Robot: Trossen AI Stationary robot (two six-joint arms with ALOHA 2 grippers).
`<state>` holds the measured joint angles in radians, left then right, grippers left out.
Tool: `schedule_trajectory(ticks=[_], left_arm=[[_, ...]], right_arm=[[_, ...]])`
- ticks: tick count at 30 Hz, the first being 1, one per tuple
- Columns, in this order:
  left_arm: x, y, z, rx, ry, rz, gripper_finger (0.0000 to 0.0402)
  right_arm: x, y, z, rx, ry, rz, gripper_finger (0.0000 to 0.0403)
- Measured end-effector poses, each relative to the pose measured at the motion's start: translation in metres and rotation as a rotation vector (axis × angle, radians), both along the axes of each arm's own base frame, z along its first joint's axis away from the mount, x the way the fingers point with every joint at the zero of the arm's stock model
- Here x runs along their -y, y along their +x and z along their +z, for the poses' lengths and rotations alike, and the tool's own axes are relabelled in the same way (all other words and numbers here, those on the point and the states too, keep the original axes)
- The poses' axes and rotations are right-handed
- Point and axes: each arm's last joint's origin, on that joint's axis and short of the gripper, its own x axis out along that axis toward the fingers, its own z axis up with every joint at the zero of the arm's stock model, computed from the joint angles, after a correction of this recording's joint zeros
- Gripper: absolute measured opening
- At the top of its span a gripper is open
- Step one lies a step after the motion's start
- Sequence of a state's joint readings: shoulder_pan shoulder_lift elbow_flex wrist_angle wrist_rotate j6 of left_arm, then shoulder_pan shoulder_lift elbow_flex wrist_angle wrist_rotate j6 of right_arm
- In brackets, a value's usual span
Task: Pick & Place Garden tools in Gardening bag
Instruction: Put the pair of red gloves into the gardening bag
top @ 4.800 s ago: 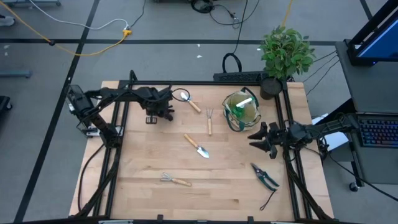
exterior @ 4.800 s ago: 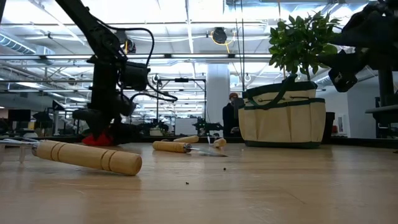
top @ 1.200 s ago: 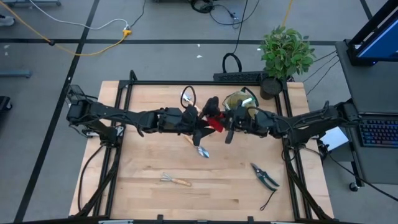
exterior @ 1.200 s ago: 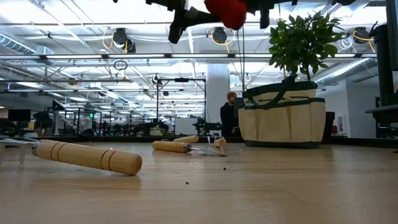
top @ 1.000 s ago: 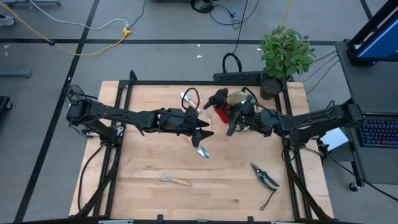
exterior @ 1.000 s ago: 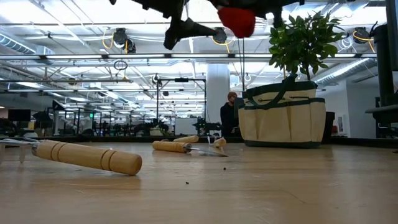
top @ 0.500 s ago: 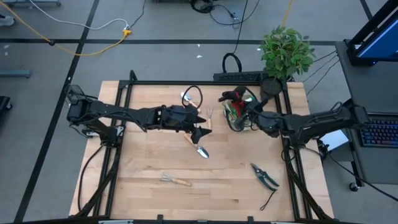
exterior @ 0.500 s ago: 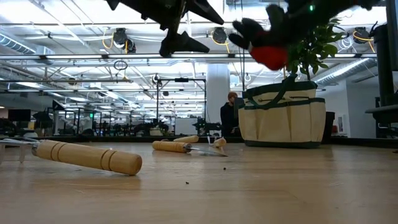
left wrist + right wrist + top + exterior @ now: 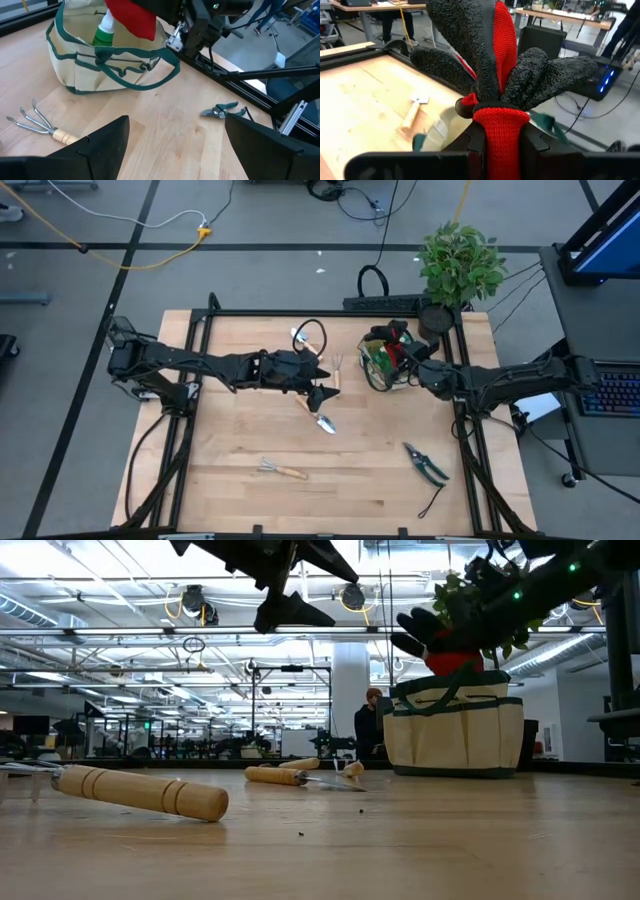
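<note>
The beige gardening bag with green trim stands at the table's far right, a green round item inside it. My right gripper is shut on the red-black glove and holds it just over the bag's open top. Near the table's middle my left gripper hangs open and empty, left of the bag. A trowel, a rake, a hand fork and pruning shears lie flat on the table. My right gripper pinches the glove's red knit cuff between its two fingers. It comes nearly level from the table's right side. The glove is lifted clear, its black fingers sticking out past the gripper toward the table's left, just above the bag's rim.
A leafy potted plant stands off the table's far right corner, behind the bag. Black frame rails run along the table's edges. The near half of the table holds only the rake and the shears.
My right gripper has carried the glove toward the table's right edge and down, from beside my left gripper to just over the bag's opening, and the glove has tipped lower.
</note>
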<state>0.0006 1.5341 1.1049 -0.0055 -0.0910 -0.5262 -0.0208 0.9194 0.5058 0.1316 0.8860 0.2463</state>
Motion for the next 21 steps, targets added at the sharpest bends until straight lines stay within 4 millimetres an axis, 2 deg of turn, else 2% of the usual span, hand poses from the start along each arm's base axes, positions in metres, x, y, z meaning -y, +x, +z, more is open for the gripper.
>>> schedule_trajectory(ticks=[6, 14, 21], left_arm=[[0.000, 0.000, 0.000, -0.001, 0.018, 0.000, 0.0335], [0.000, 0.000, 0.000, -0.003, 0.029, 0.004, 0.0335], [0.000, 0.000, 0.000, -0.005, 0.050, -0.006, 0.0335]], right_arm=[[0.000, -0.003, -0.010, -0.009, -0.001, -0.001, 0.0052], [0.003, -0.004, -0.012, -0.009, -0.006, -0.017, 0.0118], [0.004, -0.001, -0.004, -0.042, -0.102, 0.015, 0.0162]])
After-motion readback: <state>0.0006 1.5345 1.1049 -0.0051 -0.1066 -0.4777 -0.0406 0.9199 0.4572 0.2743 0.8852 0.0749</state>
